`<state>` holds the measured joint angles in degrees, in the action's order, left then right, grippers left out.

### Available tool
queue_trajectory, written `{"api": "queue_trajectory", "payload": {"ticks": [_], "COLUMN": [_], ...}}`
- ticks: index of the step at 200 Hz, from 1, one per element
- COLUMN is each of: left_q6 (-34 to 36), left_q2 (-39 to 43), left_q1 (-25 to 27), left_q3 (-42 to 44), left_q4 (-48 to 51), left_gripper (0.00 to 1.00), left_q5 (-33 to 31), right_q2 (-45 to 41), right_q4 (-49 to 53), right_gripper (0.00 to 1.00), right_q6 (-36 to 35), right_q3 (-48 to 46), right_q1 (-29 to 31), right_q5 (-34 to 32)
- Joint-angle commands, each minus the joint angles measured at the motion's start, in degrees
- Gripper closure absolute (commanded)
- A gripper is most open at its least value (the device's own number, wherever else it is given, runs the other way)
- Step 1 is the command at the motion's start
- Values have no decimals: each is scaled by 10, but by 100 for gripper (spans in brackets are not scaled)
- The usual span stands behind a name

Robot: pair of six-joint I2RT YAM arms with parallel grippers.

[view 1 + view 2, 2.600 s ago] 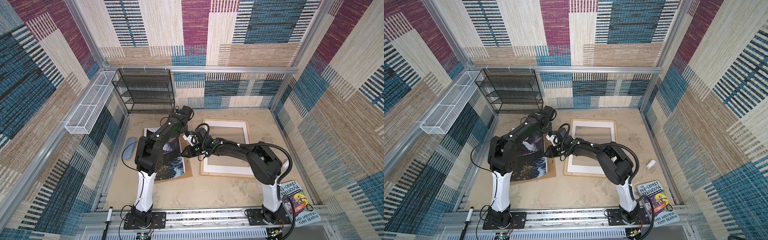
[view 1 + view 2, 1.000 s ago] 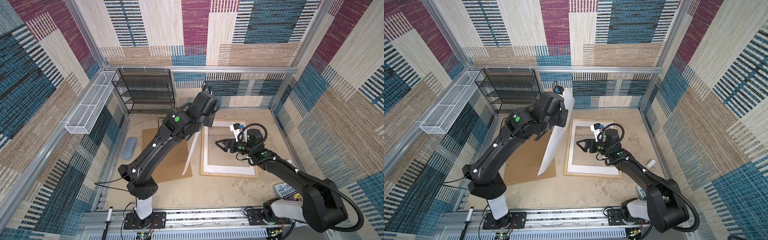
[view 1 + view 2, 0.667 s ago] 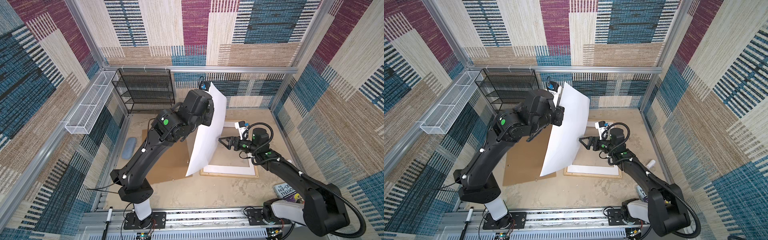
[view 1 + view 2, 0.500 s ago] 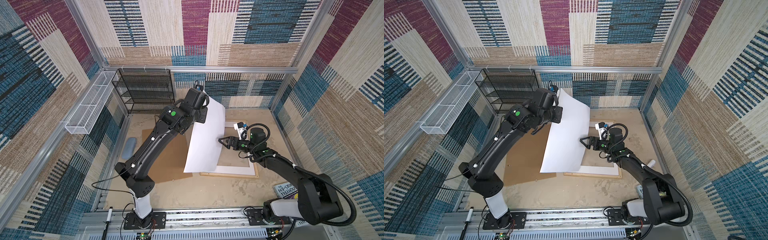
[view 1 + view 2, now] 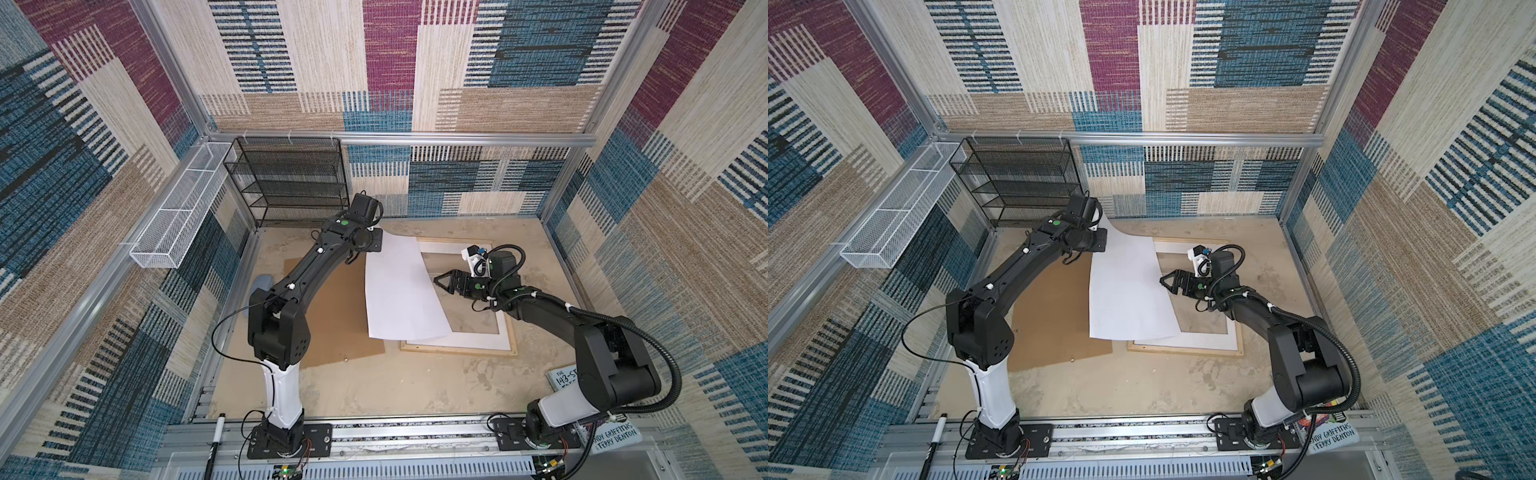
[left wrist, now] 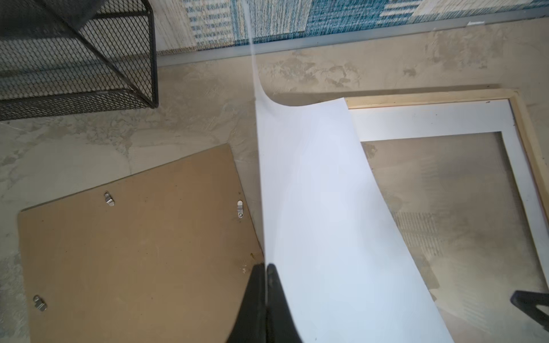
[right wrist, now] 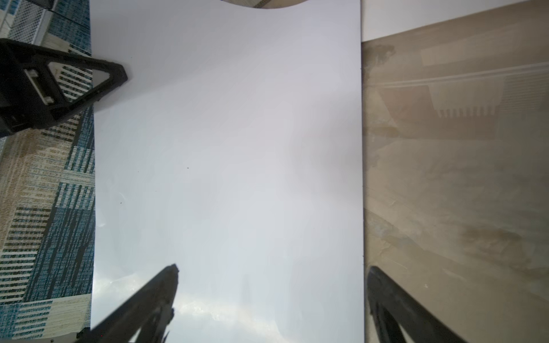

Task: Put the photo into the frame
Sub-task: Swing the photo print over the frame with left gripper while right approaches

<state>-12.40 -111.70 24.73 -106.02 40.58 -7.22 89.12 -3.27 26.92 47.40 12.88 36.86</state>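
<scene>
Top views both show the photo [image 5: 399, 291] lowered from upright, white side up: its near edge overlaps the board [image 5: 332, 324] and frame [image 6: 430, 99]. Right jaws gape empty beside its right edge, over the frame's uncovered half; farther back, left jaws pinch shut on its left edge.

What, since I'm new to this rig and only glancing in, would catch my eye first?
The photo, blank white back up, dominates the middle. The left tool is shut on its left edge, and the sheet drapes from over the brown backing board across the left side of the pale wooden frame. Beside the sheet's right edge, the right tool hovers wide open over the frame's opening.
</scene>
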Motion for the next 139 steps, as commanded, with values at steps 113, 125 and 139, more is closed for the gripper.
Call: {"api": "queue_trajectory", "payload": {"ticks": [113, 125, 139], "left_q6": [150, 151, 152], "left_q2": [-46, -43, -41], "left_q1": [-10, -13, -15], "left_q3": [64, 70, 77], "left_q4": [-67, -72, -77], "left_gripper": [100, 100, 100], "left_q5": [-176, -175, -175], "right_q2": [114, 120, 128], "right_q4": [-17, -17, -16], "right_gripper": [7, 7, 8], "right_q6": [-14, -13, -13], "right_q3": [50, 55, 62], "right_q1": [19, 26, 34], "right_q5": [23, 21, 18]}}
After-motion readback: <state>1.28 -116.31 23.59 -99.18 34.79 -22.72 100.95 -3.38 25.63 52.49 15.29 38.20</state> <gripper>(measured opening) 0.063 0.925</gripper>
